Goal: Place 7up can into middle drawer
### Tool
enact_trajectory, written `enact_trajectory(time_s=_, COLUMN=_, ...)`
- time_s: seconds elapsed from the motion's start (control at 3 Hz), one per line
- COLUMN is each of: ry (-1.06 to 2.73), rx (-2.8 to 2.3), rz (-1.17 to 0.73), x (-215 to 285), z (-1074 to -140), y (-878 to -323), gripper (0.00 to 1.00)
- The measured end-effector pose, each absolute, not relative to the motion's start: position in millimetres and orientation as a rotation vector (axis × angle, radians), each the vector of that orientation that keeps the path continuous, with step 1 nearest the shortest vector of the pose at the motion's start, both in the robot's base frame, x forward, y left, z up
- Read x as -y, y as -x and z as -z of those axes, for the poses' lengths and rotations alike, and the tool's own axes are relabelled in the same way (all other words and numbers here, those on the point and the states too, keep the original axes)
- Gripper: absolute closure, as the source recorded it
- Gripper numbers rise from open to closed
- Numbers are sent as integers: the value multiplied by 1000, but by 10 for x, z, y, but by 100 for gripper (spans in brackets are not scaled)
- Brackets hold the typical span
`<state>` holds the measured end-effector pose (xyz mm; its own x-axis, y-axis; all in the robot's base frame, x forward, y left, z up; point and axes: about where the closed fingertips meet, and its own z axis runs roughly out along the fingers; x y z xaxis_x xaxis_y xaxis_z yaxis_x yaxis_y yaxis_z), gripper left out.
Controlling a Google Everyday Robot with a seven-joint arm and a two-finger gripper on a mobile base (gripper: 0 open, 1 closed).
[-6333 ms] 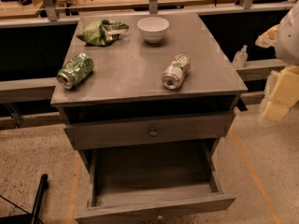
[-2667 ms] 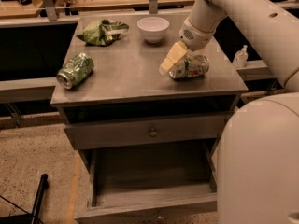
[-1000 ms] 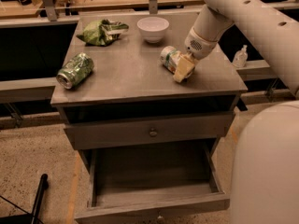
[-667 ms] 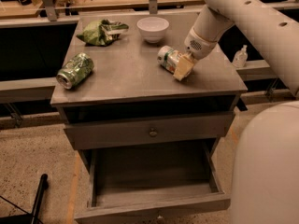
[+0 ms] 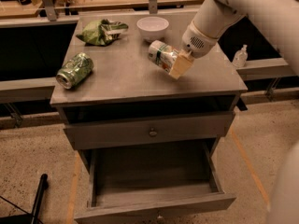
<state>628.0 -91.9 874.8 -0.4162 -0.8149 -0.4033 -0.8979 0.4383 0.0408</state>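
The 7up can [image 5: 160, 54], silver-white with green and red marks, is held tilted just above the grey cabinet top [image 5: 121, 73], right of centre. My gripper [image 5: 176, 64] is shut on the can's right end; its tan fingers [image 5: 181, 66] wrap it, and the white arm reaches in from the upper right. The middle drawer [image 5: 152, 181] is pulled open at the bottom of the cabinet, a wide grey box with a bare floor. It lies well below and in front of the can.
A dented green can [image 5: 74, 70] lies at the top's left edge. A crumpled green bag [image 5: 101, 31] and a white bowl [image 5: 153, 28] sit at the back. A knobbed drawer front [image 5: 149, 130] is shut above the open drawer.
The gripper closed on the can and has lifted it off the cabinet top, tilting it and shifting it slightly left and up since a second ago.
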Motion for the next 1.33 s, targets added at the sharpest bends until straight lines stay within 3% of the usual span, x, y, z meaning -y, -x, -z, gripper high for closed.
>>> enact_trajectory(time_s=0.33, ry=1533, rx=-2257, rz=-406, x=752, z=-9026, y=-5800, gripper=100)
enact_trajectory(time_s=1.0, ry=1601, rx=-2216, rz=-419, x=816, z=-9000, y=-5529, gripper=100)
enact_trajectory(time_s=1.33, ry=1693, rx=-2155, rz=-440, x=1075, z=-8889, y=-4835, gripper=100)
